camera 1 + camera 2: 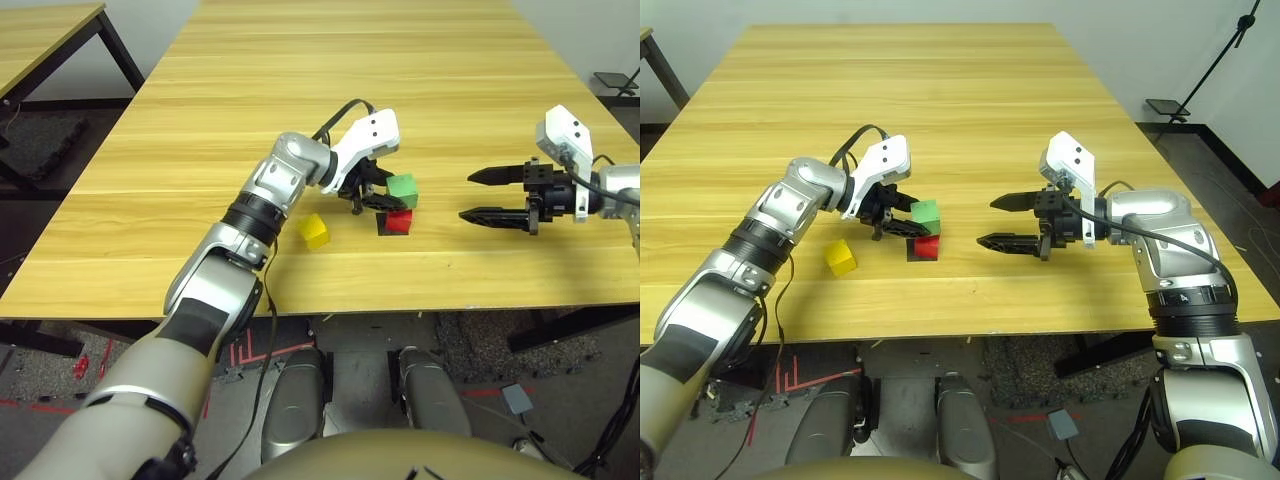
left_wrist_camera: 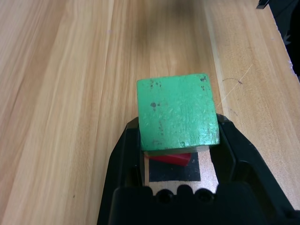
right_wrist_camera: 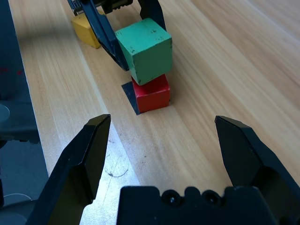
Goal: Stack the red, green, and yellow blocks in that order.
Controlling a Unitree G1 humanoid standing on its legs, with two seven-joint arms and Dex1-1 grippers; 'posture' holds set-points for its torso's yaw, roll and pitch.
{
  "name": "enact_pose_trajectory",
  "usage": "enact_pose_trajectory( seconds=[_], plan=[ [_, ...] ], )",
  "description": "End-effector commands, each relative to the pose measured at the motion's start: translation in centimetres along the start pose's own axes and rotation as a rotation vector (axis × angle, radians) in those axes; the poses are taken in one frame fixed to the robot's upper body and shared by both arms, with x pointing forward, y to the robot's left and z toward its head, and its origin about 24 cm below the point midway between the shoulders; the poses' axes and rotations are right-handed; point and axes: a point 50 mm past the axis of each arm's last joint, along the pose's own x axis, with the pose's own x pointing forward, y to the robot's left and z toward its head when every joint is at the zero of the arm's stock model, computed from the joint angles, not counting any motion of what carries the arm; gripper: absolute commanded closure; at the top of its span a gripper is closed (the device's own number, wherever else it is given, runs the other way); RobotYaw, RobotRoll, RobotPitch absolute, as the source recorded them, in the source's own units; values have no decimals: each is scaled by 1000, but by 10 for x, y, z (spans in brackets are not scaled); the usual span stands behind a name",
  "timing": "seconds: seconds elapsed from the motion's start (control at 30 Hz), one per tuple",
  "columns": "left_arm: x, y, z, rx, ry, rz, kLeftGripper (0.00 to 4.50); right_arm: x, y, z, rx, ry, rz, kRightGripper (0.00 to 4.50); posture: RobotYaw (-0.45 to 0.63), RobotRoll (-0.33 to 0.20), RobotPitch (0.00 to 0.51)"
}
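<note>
Near the centre of the left eye view, the left gripper (image 1: 384,190) grips the green block (image 1: 402,190) over the red block (image 1: 398,221) (the stacking step, seemingly), so squaring and releasing come next, while the yellow block (image 1: 314,232) waits lower left and the right gripper (image 1: 466,199) gapes at right.

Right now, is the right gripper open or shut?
Open: the right gripper's two fingers stand wide apart, with bare tabletop between their tips.
</note>
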Motion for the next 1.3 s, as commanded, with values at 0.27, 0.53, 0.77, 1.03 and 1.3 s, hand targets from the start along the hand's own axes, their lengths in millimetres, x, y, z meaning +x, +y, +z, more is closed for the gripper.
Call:
enact_pose_trajectory(
  seconds=[0.27,0.53,0.77,1.03,1.3],
  plan=[
    [6,3,-1,23,13,-19,2407,-3,3,4,9,-26,-27,0,61,-29,55],
    [6,6,-3,20,12,-3,2407,-2,4,5,15,-31,-36,0,58,-31,60],
    [9,4,-7,10,15,-7,2407,-2,2,6,17,-26,-49,0,61,-34,64],
    [11,3,-11,-8,27,-4,2057,-2,-1,8,18,-28,-57,0,70,-41,70],
    [-13,-5,0,-23,-47,55,64,-4,-5,8,19,-23,-66,0,113,-50,62]
  ],
)
